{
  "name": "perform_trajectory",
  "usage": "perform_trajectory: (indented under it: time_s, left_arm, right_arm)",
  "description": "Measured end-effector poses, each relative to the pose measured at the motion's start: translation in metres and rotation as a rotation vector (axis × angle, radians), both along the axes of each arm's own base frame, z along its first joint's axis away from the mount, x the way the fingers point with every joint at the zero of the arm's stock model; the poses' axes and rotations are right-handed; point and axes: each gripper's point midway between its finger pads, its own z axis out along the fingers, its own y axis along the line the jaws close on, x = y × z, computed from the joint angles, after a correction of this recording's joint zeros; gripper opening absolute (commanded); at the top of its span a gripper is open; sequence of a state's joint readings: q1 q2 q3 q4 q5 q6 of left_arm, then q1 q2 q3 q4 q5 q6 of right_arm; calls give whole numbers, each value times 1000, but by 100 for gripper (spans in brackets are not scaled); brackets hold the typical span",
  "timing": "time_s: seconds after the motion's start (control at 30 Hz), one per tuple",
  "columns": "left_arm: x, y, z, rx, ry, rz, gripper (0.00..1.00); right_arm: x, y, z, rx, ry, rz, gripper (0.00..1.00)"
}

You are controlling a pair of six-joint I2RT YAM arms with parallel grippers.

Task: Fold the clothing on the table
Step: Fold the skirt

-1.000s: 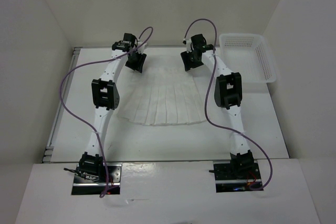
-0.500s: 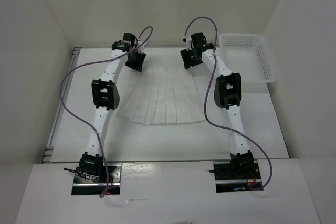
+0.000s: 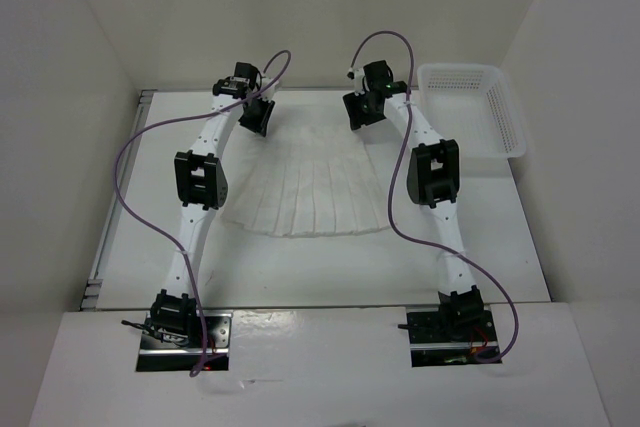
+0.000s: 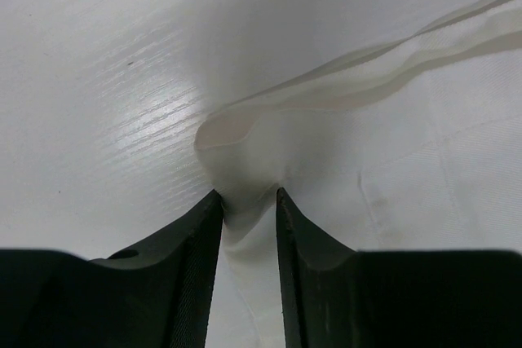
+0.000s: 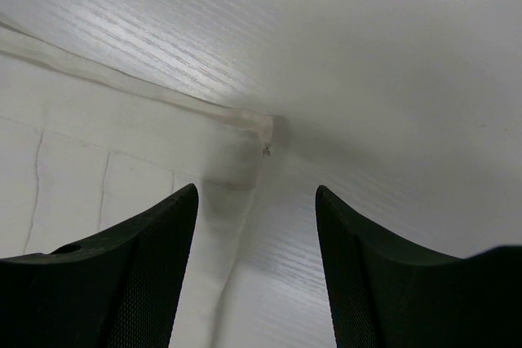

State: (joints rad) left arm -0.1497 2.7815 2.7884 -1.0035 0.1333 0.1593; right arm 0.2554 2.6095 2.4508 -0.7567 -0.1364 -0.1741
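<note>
Pinching clothing (image 4: 408, 177), left fingers (image 4: 192, 275), clear only from wrist

Robotics lab test cell, by the look of it. Boxed in by plain white panel walls (image 3: 60, 147); large matte white rectangular table (image 3: 300, 267) with thin grey metal rail (image 3: 97, 262) along its edge; white-and-black jointed left arm (image 3: 200, 177) and right arm (image 3: 435, 172) bolted side by side at the near edge, trailing looped purple cables (image 3: 118, 172); white perforated plastic basket (image 3: 460, 69) far right.
</note>
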Motion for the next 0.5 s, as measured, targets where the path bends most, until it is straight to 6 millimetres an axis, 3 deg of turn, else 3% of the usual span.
perform_trajectory:
  time_s: [0.5]
  left_arm:
    - [3,0,-1,-3,-10,1,37]
  right_arm:
    - [1,10,2,31,-1,27,65]
